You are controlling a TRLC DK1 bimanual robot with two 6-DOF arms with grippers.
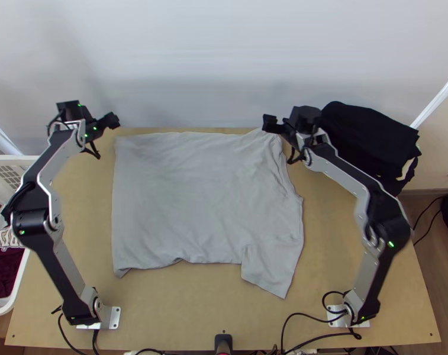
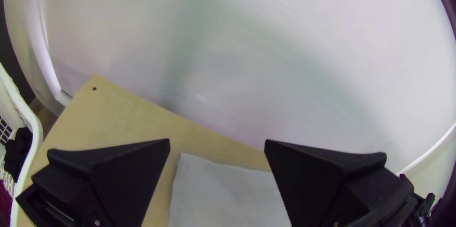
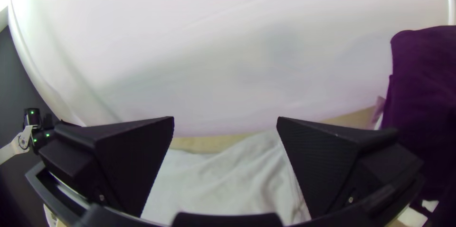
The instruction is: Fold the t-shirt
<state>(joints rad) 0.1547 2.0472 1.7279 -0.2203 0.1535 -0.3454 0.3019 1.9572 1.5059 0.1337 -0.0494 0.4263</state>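
T-shirt Spread Out on Table, Folding Still Ahead

The grey t-shirt (image 1: pixel 206 195) lies broadly spread across the middle of the wooden surface (image 1: pixel 194 307), its long sides running between the two arms. The laying-out looks mostly done: the middle is nearly smooth, and one sleeve (image 1: pixel 271 269) sticks out at the near right, towards the arm bases. The far right part is less tidy, with soft ridges, and whether the other sleeve is tucked in or lies beneath cannot be told. A small tip of cloth juts out at the near left corner.

Both claws are at the far side. The left claw (image 2: pixel 217 139) is wide open and empty, just beside the far left corner. The right claw (image 3: pixel 225 118) is also wide open, over the rumpled far right corner, with cloth visible between its fingers but not pinched.

No clear fold crosses the body, so nearly all the folding seems left. The likely next step is gripping the far corners and bringing that edge towards the near one; the sleeve would then need tucking in, and the strip folding down into a compact shape.
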